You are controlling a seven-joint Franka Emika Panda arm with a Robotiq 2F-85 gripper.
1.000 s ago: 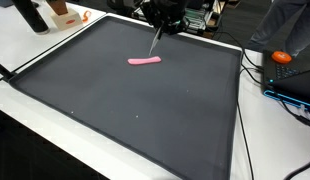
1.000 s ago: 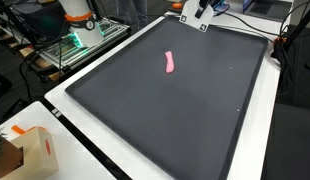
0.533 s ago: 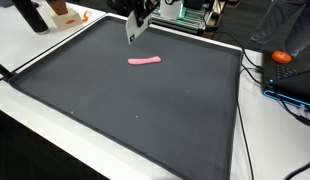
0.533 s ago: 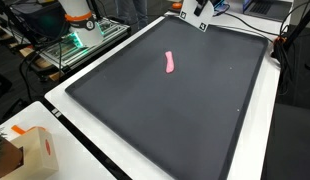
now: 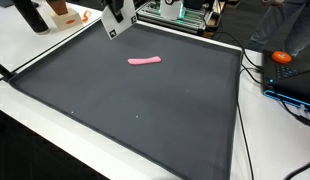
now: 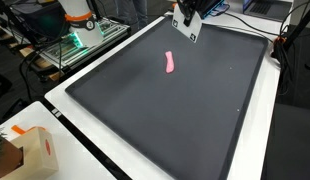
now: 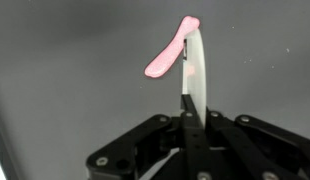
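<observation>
1. The worktop [image 5: 145,115], a dark mat, fills most of both exterior views.
2. The gripper [image 6: 186,14], at the upper edge of the frame over the mat's far border, is clenched on a broad, flat white plate [image 7: 196,72].
3. The pink piece [image 5: 145,61] lies flat on the mat at upper centre, apart from the plate.

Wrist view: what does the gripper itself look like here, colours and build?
The black Robotiq gripper is matte black: angular linkage bars spread symmetrically from a narrow centre, with small round fasteners at the joints. No markings or cables show. In an exterior view the gripper reads as a compact dark block.
</observation>
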